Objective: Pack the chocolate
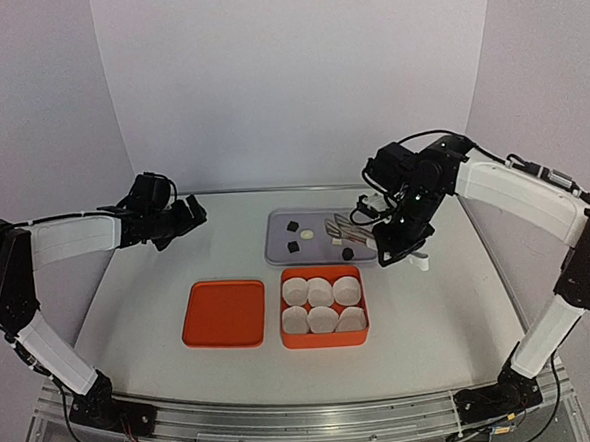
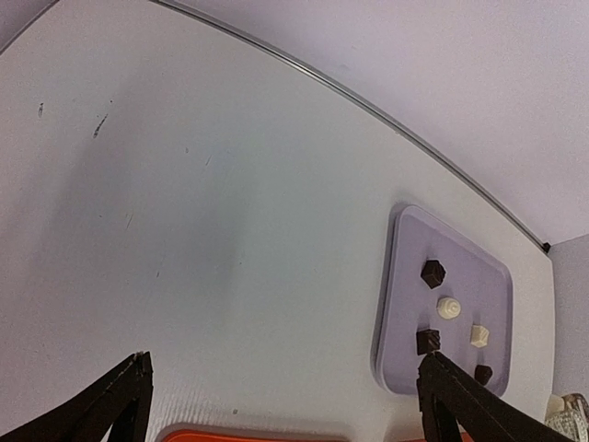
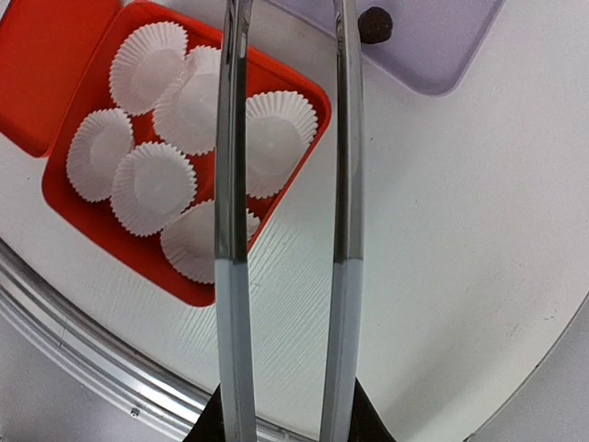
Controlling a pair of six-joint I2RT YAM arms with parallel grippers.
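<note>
- Location: the chocolate [image 2: 448, 308] lies as small dark and cream lumps, loose and apart from one another, on the lavender tray [image 1: 276, 237] at the far side of the table [image 1: 431, 313]. No lump sits in a paper cup.
- Destination: the orange box [image 1: 325, 341] stands just in front of the tray and holds six white paper cups [image 3: 155, 187]. Its lid [image 1: 223, 313] lies beside it on the left.
- Right jaws: closed on a pair of metal tongs [image 3: 230, 184], which point toward the tray's near right corner. The tong tips run out of the wrist view, so you cannot tell whether they carry anything.
- Left jaws: fully open and empty, hovering over the table to the left of the tray.
- Handling: expect each lump to be light, rigid and smooth-sided — liable to slip out of polished tong tips if pinched off-centre. Take hold across the widest part, on opposite flanks, with light pressure; a hard squeeze may chip or mark the surface.
- Nearest candidate: the dark lump [image 3: 375, 23] by the tray's near right corner — approach it first.
</note>
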